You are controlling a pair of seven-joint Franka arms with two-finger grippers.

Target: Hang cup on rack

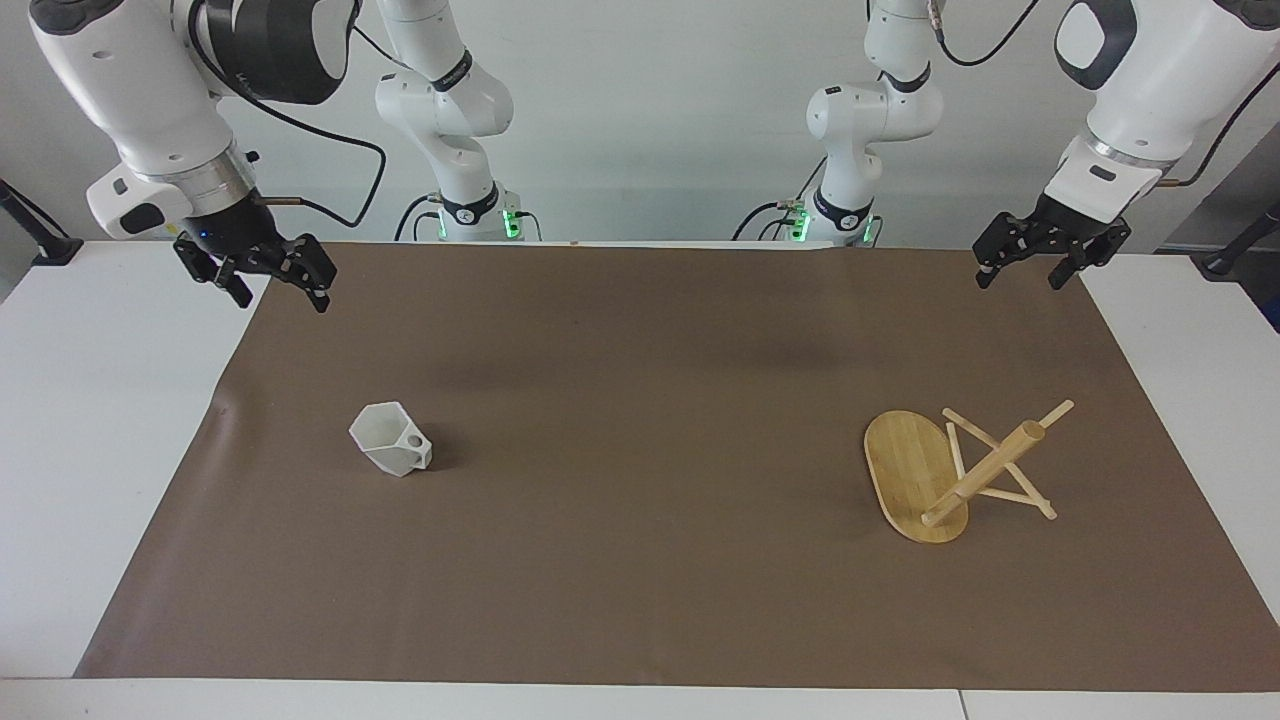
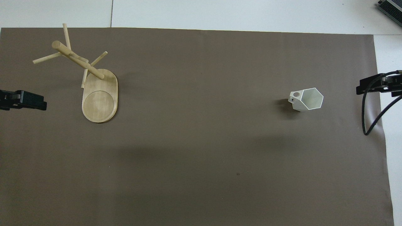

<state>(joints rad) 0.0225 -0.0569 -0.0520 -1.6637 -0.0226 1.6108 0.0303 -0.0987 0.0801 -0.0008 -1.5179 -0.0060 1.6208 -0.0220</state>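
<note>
Roughly: cup (image 1: 392, 439) upright, handle toward rack (image 1: 950, 473), maybe.

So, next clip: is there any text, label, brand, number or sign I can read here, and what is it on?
None can be read.
White faceted cup: blank.
Light bamboo mug rack, lying tipped over: no marking.
Brown table mat: plain.
Robot arm bases: green lights only, no legible lettering.
Dark device at the overhead view's top corner: too little shows to read anything.

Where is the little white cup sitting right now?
The cup stands upright on the brown mat toward the right arm's end of the table, well apart from the rack at the left arm's end; neither tool touches it.
</note>
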